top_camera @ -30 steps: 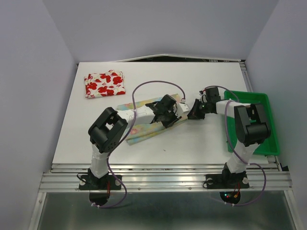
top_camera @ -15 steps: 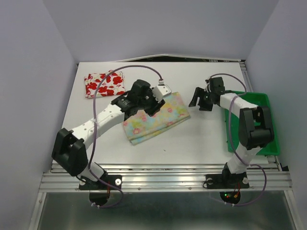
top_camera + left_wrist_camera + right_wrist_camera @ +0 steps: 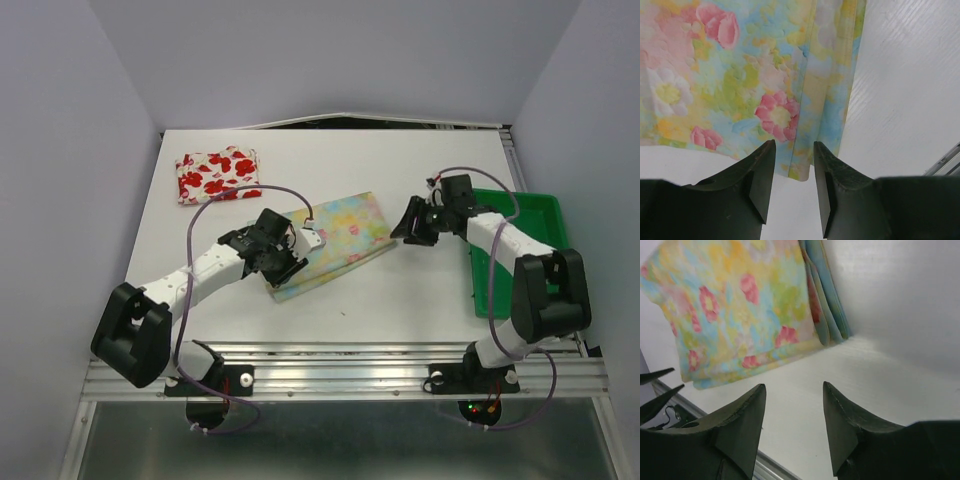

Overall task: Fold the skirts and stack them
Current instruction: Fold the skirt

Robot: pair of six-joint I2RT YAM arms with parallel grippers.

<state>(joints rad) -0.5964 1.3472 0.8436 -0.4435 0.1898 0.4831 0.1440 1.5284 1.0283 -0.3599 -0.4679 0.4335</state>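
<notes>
Two lie apart: red-flowered skirt, pastel skirt.

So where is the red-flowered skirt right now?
In the top view the red-flowered skirt lies folded at the far left of the table, apart from the pastel skirt near the centre.

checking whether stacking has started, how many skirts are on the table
2. The white skirt with red flowers lies folded at the far left of the table; the pastel floral skirt lies folded near the middle. They are apart, not stacked. None looks hidden.
</notes>
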